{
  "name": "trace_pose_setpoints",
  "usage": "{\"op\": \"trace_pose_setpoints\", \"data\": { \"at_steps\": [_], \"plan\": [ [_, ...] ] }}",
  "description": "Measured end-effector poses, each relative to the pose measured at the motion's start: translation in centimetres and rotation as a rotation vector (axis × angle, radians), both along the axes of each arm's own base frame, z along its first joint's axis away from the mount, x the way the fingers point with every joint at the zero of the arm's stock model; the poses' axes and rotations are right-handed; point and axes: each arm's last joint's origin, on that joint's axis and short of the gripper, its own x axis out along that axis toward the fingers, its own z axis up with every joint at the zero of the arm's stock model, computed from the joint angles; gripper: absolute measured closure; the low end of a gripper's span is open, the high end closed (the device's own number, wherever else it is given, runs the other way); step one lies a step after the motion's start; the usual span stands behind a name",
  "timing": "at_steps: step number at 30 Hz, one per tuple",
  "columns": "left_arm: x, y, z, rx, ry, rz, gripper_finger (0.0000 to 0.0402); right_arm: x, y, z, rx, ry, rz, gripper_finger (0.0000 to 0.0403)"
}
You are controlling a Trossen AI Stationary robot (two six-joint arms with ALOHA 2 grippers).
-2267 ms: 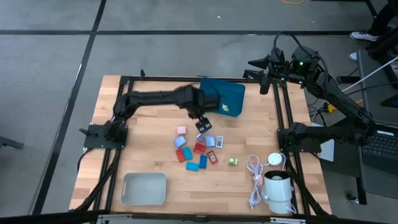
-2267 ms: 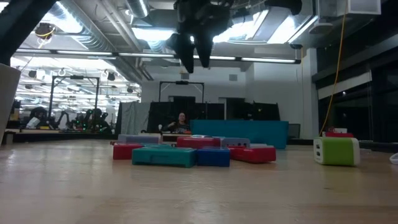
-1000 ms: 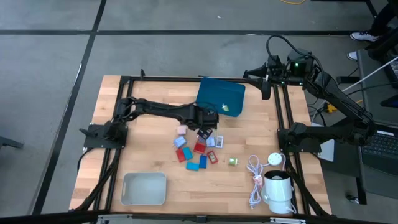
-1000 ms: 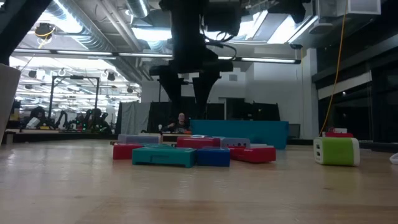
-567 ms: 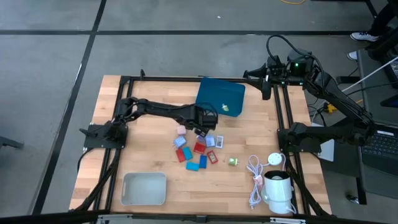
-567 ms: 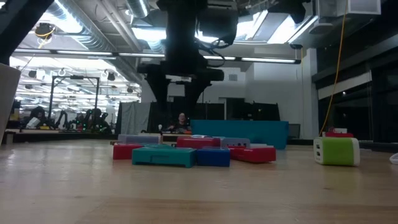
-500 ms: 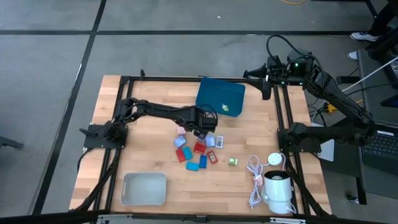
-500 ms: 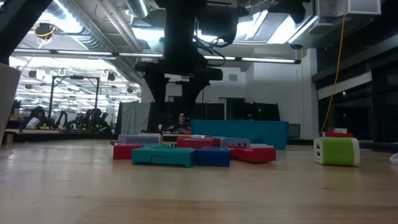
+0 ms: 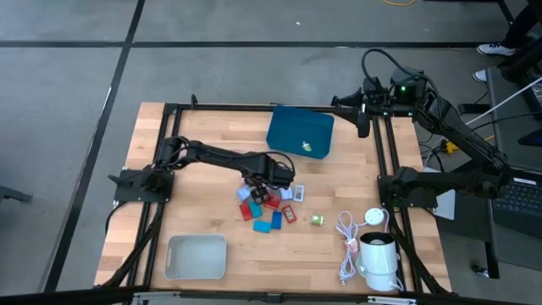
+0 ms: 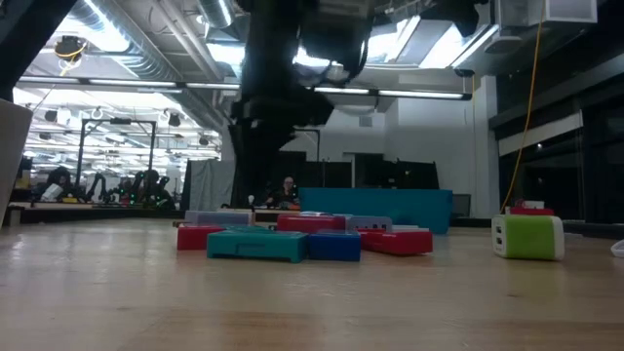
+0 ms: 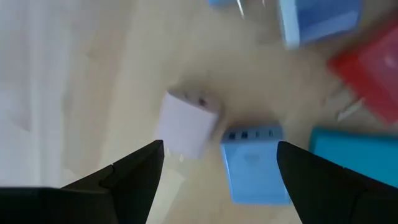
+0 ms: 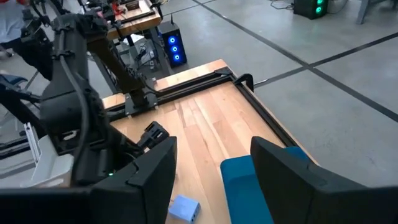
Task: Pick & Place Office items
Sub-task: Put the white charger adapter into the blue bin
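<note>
The left pincer (image 9: 254, 188) hangs low over the cluster of small flat rectangular office pieces (image 9: 269, 206) at the middle of the pale wooden plank bench (image 9: 203, 217), its two dark fingers (image 11: 127, 177) spread wide apart and empty. In the left wrist view a pale pink rectangular block (image 11: 185, 124) and a light blue rectangular block (image 11: 255, 163) lie side by side on the wood in the gap between those fingers, touching neither. The left arm runs from its base at the bench's nine o'clock edge, reaching flat and long toward three o'clock, with the wrist bent down over the ten o'clock corner of the cluster.

From the low view the pieces lie flat on the bench: a teal slab (image 10: 257, 244) in front, a red one (image 10: 198, 237) at its nine o'clock side, a dark blue one (image 10: 334, 245) and another red one (image 10: 397, 240) at its three o'clock side. A small green and white cube (image 10: 527, 237) sits apart, further toward three o'clock.

The right pincer (image 9: 362, 114) waits high at the bench's one o'clock corner, its arm folded back; the fingers (image 12: 146, 177) stand partly apart with nothing between them. A teal square open bin (image 9: 301, 133) lies at twelve o'clock, a grey shallow tray (image 9: 196, 257) at seven o'clock, and a coiled white cable (image 9: 345, 237) beside a white cylindrical device (image 9: 378, 257) at five o'clock.
</note>
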Motion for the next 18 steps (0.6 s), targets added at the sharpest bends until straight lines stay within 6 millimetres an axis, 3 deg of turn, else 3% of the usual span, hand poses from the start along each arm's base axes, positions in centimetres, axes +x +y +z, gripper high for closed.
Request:
{"op": "trace_pose_setpoints", "data": {
  "at_steps": [5, 18],
  "plan": [
    [-1.3, 0.1, -2.6, -0.053, 0.079, -0.033, 0.0094, -0.1, 0.0, -0.2, -0.010, 0.022, 0.008, 0.0192],
    [-0.8, 2.3, -3.4, -0.076, 0.020, -0.125, 0.0094, -0.1, 0.0, -0.2, -0.014, 0.020, 0.004, 0.0192]
  ]
}}
